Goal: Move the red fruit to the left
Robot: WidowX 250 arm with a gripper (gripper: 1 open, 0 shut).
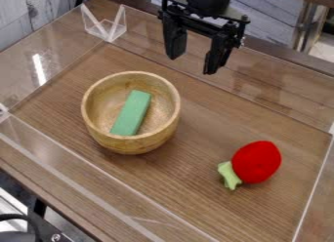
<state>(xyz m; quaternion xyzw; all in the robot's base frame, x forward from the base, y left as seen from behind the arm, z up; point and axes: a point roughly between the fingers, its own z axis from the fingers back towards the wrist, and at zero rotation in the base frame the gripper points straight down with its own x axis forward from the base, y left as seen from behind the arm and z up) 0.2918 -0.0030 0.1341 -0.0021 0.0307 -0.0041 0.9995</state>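
Observation:
The red fruit (255,161) lies on the wooden table at the front right, matte and rounded, its light green stem pointing left and down. My gripper (193,53) hangs open at the top centre, black fingers pointing down with nothing between them. It is well behind and above the fruit, off to its left.
A wooden bowl (96,121) stands left of centre with a flat green block (131,112) inside. Clear plastic walls (313,187) fence the table on all sides. A clear folded stand (102,23) sits at the back left.

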